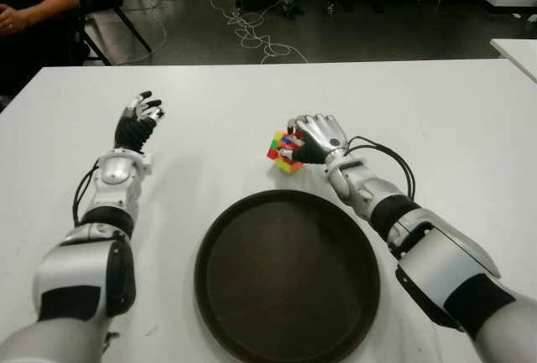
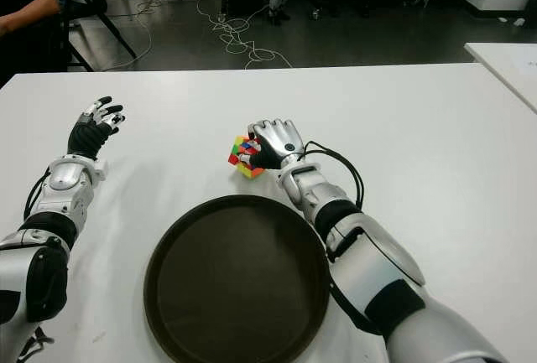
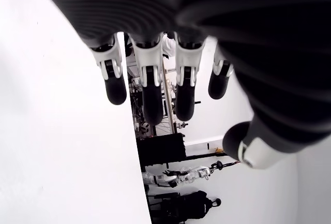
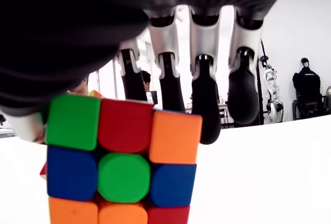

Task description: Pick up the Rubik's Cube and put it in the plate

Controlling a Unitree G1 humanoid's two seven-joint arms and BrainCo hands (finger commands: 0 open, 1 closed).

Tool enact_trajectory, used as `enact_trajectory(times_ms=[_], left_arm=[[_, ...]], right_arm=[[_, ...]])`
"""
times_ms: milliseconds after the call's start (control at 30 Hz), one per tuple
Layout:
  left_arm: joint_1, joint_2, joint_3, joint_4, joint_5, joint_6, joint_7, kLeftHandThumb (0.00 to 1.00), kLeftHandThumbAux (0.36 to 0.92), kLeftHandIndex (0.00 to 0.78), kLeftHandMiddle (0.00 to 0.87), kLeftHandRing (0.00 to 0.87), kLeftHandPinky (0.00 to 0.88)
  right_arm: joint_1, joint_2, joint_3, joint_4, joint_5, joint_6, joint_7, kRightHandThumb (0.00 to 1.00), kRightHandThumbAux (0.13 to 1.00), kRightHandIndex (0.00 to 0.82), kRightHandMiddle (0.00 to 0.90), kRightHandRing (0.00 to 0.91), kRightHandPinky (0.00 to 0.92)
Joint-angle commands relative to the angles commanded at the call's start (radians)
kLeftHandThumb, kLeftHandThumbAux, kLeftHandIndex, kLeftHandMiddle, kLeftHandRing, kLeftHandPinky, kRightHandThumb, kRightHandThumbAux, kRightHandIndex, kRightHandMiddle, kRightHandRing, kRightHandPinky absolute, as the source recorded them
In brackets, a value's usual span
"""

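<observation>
Eye views: I log the Rubik's Cube (image 1: 284,152) on the white table (image 1: 436,120), just beyond the plate (image 1: 287,277) (nothing in it).
Right wrist: right hand (image 1: 317,137) curled around cube.
Left wrist: left hand (image 1: 138,120) relaxed, holding nothing.

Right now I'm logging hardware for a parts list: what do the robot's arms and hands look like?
Both arms wear silver-grey shells with black joint bands. The left hand and right hand have silver backs and black fingers with white knuckle segments. Black cables loop beside the right wrist.
</observation>
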Motion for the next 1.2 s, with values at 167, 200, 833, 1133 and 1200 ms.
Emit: enact_trajectory(times_ms=[167, 200, 833, 1133, 1200], left_arm=[[0.001, 0.000, -0.002, 0.001, 0.001, -0.002, -0.001, 0.157, 0.596, 0.109, 0.198, 0.168, 0.121], [0.001, 0.000, -0.002, 0.001, 0.001, -0.004, -0.002, 0.156, 0.596, 0.108, 0.198, 0.167, 0.121], [0.003, -0.002, 0.001, 0.000, -0.003, -0.015, -0.008, 0.165, 0.609, 0.100, 0.191, 0.163, 0.117], [0.002, -0.002, 0.000, 0.000, -0.002, -0.011, -0.005, 0.172, 0.607, 0.105, 0.188, 0.164, 0.122], [0.002, -0.002, -0.002, 0.001, 0.000, -0.007, -0.003, 0.177, 0.611, 0.102, 0.186, 0.162, 0.118]], right_arm=[[0.000, -0.003, 0.002, 0.001, -0.002, -0.003, -0.010, 0.679, 0.739, 0.422, 0.627, 0.651, 0.661], [-0.001, -0.003, 0.002, 0.001, -0.002, -0.004, -0.011, 0.679, 0.739, 0.422, 0.628, 0.650, 0.660], [0.000, -0.003, -0.005, 0.005, 0.005, -0.012, -0.019, 0.679, 0.740, 0.422, 0.621, 0.641, 0.646], [-0.002, -0.003, -0.008, 0.007, 0.006, -0.015, -0.015, 0.678, 0.741, 0.421, 0.620, 0.640, 0.644], [-0.002, -0.002, -0.007, 0.007, 0.005, -0.013, -0.018, 0.678, 0.741, 0.422, 0.618, 0.637, 0.643]])
